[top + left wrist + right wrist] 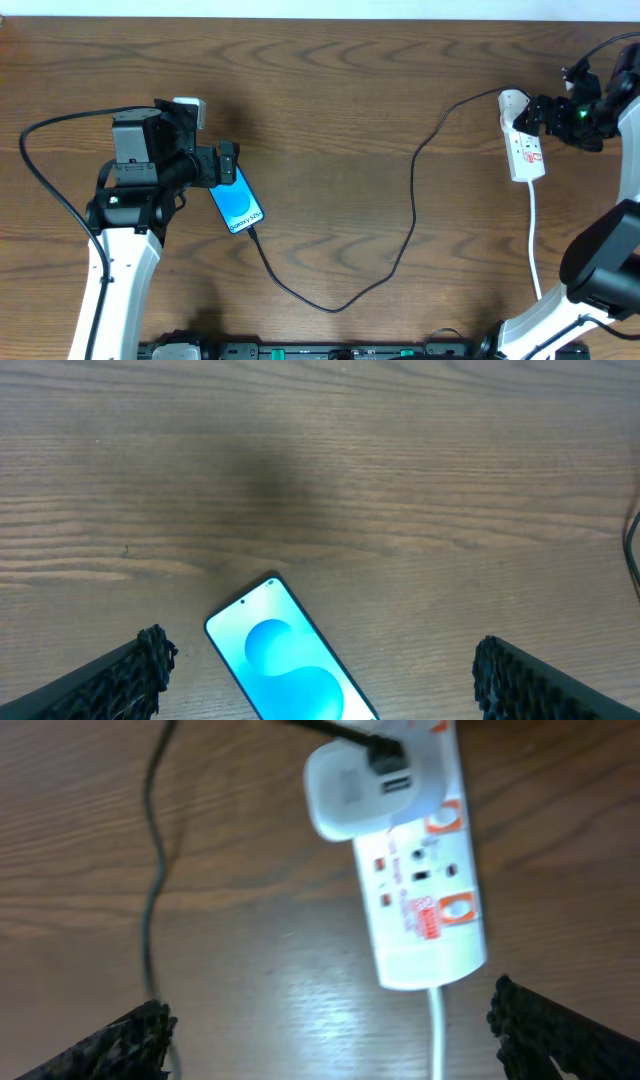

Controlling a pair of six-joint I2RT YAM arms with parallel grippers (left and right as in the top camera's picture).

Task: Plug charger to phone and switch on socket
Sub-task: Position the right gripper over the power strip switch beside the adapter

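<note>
The phone (238, 205) lies on the wooden table with its blue screen up, and it also shows in the left wrist view (290, 665). The charger's thin black cable (413, 200) runs from the phone's lower end in a long loop to a white adapter (365, 785) plugged into the socket, a white power strip (524, 145) at the right. My left gripper (228, 163) is open, its fingers apart either side of the phone's upper end (320, 665). My right gripper (538, 110) is open and empty above the power strip (425, 895), fingers wide (330, 1025).
The strip's thick white cord (535, 240) runs toward the front edge and shows in the right wrist view (437, 1030). The black cable (155, 870) passes left of the strip. The small white block (188, 105) on the left arm is its wrist camera.
</note>
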